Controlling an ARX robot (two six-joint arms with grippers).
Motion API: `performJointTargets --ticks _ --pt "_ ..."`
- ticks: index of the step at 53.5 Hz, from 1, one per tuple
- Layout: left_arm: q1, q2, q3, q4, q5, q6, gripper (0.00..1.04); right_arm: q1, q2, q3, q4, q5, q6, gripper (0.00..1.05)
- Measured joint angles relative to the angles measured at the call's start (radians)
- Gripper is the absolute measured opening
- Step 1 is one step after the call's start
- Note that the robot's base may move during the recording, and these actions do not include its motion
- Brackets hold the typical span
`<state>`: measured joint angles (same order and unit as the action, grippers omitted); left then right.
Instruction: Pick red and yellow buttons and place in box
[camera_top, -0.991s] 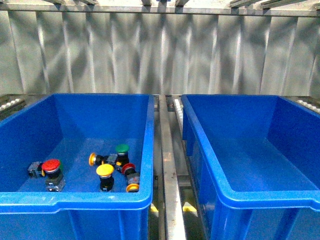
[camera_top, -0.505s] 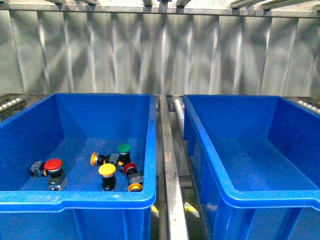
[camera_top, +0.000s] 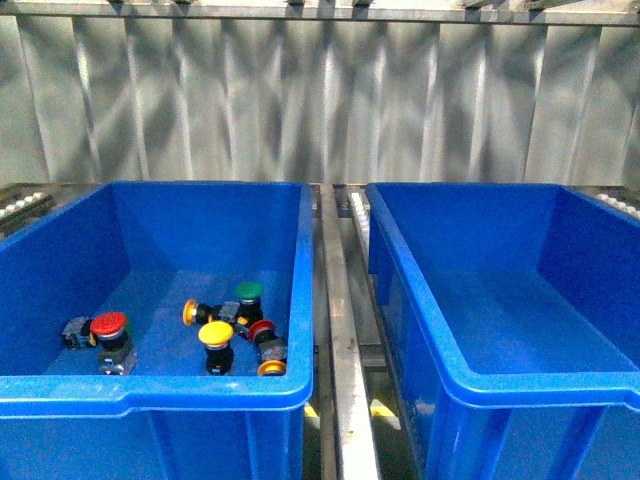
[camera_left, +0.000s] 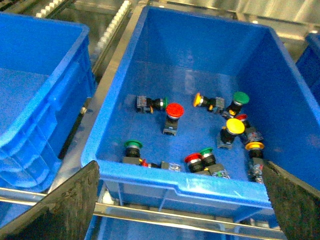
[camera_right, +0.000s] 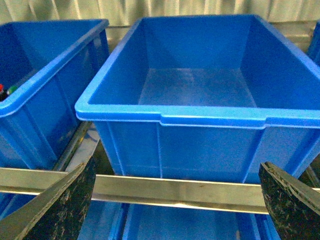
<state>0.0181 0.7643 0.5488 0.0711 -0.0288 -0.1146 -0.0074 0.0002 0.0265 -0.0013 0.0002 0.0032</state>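
Note:
The buttons lie in the left blue bin (camera_top: 150, 385). There is an upright red button (camera_top: 108, 323) at its left, and an upright yellow button (camera_top: 215, 333) near a small red one (camera_top: 262, 329). Two more yellow buttons (camera_top: 190, 312) lie on their sides. In the left wrist view I see the red button (camera_left: 174, 110), the yellow button (camera_left: 235, 126) and another red one (camera_left: 192, 158) by the near wall. My left gripper (camera_left: 180, 175) hangs open outside that near wall. The empty blue box (camera_top: 520, 385) stands to the right. My right gripper (camera_right: 177, 172) is open before the box (camera_right: 170, 117). Neither gripper shows in the front view.
Green-capped buttons (camera_left: 241, 97) (camera_left: 133, 144) lie among the others. A metal rail (camera_top: 340, 340) runs between the two bins, and a crossbar (camera_right: 175, 192) passes below the box's near wall. A further blue bin (camera_left: 35, 100) stands beside the button bin. A grey curtain closes the back.
The front view has shifted a little, so both bins sit slightly higher in the picture. The buttons lie as before.

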Motion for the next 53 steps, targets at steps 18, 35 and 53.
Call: performJointTargets --ticks 18,35,53 --pt "-0.060 0.476 0.383 -0.054 -0.175 0.077 0.97 0.003 0.002 0.000 0.000 0.000 0.000 0.98" --pt "-0.085 0.816 0.591 -0.069 -0.299 0.060 0.97 0.003 0.002 0.000 0.000 0.000 0.000 0.98" --pt "-0.115 1.063 0.759 -0.079 -0.294 -0.023 0.97 0.003 0.002 0.000 0.000 0.000 0.000 0.98"
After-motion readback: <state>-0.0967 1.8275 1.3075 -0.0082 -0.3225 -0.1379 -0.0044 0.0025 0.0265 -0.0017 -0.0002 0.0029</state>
